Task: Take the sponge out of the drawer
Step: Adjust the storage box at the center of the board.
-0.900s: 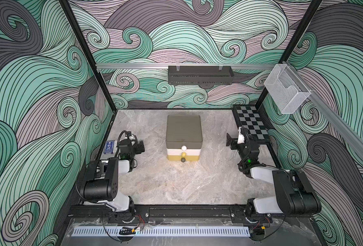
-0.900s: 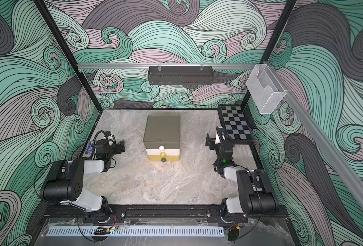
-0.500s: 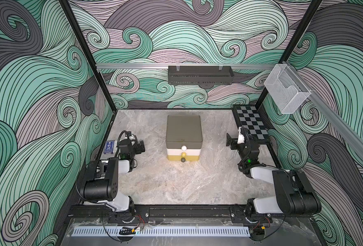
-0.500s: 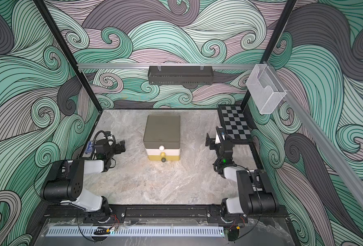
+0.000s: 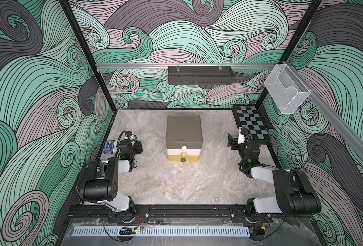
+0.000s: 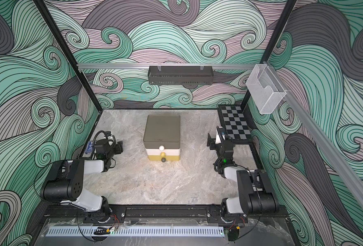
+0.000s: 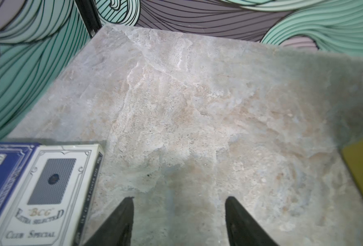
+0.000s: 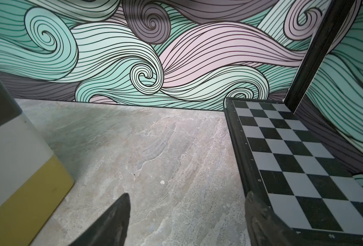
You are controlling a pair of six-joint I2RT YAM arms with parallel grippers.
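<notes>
A small drawer unit (image 5: 183, 132) with a dark lid stands mid-table in both top views. Its white and yellow drawers are pushed in, with a white knob (image 5: 184, 147), a yellow knob (image 5: 183, 153) and a dark knob (image 5: 183, 160) on the front. The sponge is hidden. My left gripper (image 5: 139, 147) rests low to the left of the unit, open and empty, as the left wrist view (image 7: 179, 199) shows. My right gripper (image 5: 231, 141) sits to the right of the unit, open with only bare table between its fingers (image 8: 187, 196). The unit's side (image 8: 16, 170) fills an edge of the right wrist view.
A blue and a white card box (image 5: 109, 147) lie by the left wall, close beside the left gripper (image 7: 42, 191). A chessboard (image 5: 251, 123) lies along the right wall, next to one right finger (image 8: 259, 217). A black rack (image 5: 199, 74) and a clear holder (image 5: 287, 93) hang on the rails.
</notes>
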